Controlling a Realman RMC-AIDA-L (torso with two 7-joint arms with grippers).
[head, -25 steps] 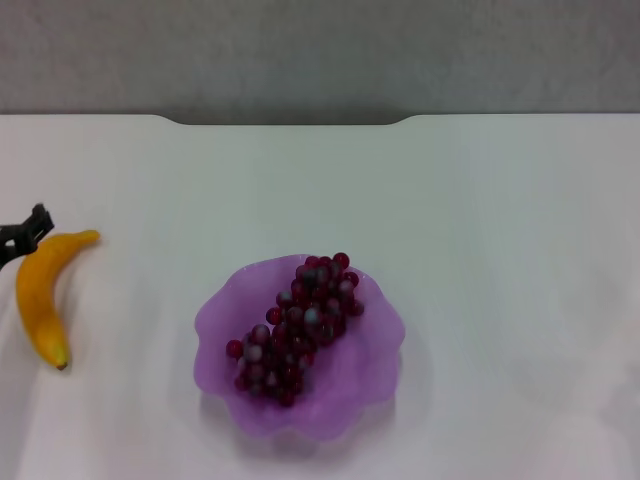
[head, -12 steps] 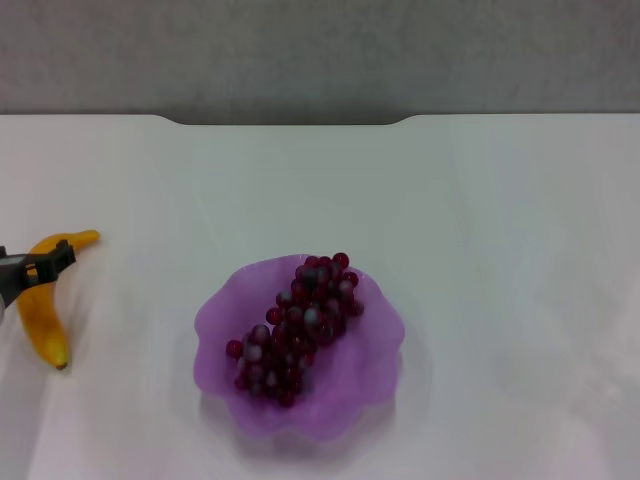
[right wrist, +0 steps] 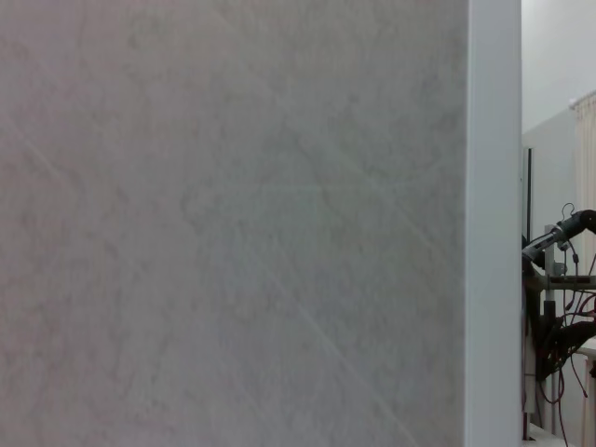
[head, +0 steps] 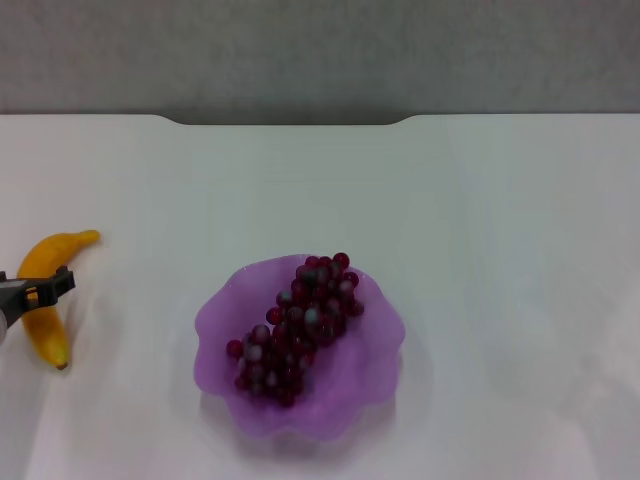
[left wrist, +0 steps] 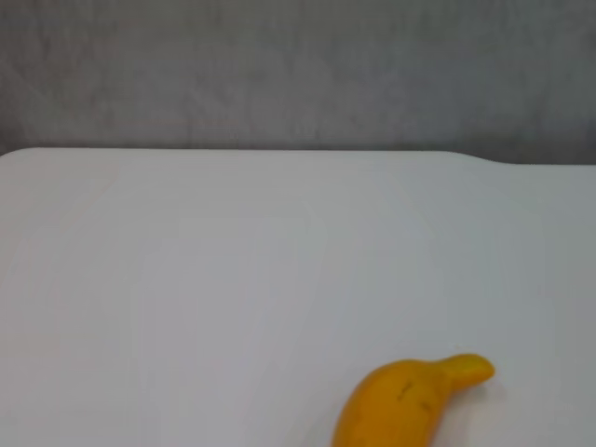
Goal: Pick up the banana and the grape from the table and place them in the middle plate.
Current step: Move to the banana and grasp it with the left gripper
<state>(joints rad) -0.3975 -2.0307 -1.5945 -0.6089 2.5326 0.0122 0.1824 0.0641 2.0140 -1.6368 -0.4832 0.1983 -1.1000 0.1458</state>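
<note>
Worktop (head: 500, 220) white, carrying one banana (head: 40, 300), one grape (head: 295, 330) bunch and one middle plate (head: 375, 355). Grape bunch lying inside the plate, slanted across its bowl. Banana flat on the worktop, well to the left of the plate, dark tip toward the near side; seen also in the left wrist view (left wrist: 400, 405), stem end showing. Left gripper (head: 35, 290) crossing over the banana's middle, one dark finger (head: 55, 283) visible across it; cannot tell how wide apart the jaws stand or whether anything is clamped. Right gripper nowhere seen; right wrist view facing a grey wall (right wrist: 233, 223).
</note>
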